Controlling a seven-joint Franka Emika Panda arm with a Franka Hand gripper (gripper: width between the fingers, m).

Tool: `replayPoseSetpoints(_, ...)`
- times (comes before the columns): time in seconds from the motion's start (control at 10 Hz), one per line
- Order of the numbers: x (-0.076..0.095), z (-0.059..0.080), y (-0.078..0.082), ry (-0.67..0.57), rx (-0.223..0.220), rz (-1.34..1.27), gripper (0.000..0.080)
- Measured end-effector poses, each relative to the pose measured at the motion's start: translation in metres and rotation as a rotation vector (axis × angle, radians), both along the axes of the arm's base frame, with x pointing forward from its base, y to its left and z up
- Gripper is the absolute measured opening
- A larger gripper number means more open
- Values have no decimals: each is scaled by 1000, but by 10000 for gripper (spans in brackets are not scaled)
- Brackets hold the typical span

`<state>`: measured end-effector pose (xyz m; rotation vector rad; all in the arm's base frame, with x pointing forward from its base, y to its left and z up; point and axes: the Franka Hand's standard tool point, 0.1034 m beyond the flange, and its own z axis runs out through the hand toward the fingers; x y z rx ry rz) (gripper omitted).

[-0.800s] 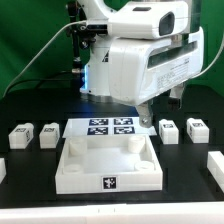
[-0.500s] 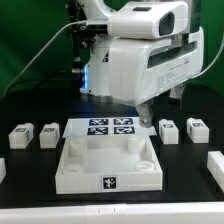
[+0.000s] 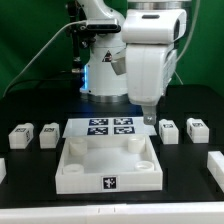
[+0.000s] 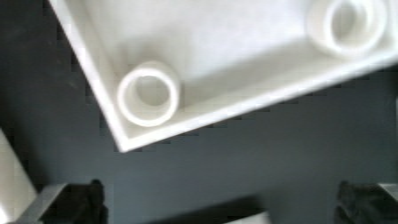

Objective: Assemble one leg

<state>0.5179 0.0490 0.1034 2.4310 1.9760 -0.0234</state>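
Several small white legs with tags lie on the black table: two at the exterior view's left and two at its right. The large white square panel lies at the front middle. My gripper hangs above the table behind the panel's far right corner, just left of the nearer right leg. In the wrist view the gripper is open and empty, with dark fingers wide apart. That view shows a panel corner with a round hole. Part of a leg shows at the edge there.
The marker board lies flat behind the panel. Two more white parts show cut off at the left edge and the right edge. The robot's base and cables stand at the back.
The hand has turned about its vertical axis, from showing its broad side to its narrow side. The gripper stays over the same spot. The parts on the table have not moved.
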Motion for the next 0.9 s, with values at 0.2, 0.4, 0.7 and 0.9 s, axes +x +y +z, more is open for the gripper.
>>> replayPoseSetpoints(0.2,-16,-3,-12,-45,-5,252,650)
replayPoseSetpoints(0.4,-16,-4,-14,-36,-9,302,650)
replayPoseSetpoints(0.7,-20,-8,-18,-32,-8,291,650)
replayPoseSetpoints(0.9,-59,-34,-43,0,-5,257,650)
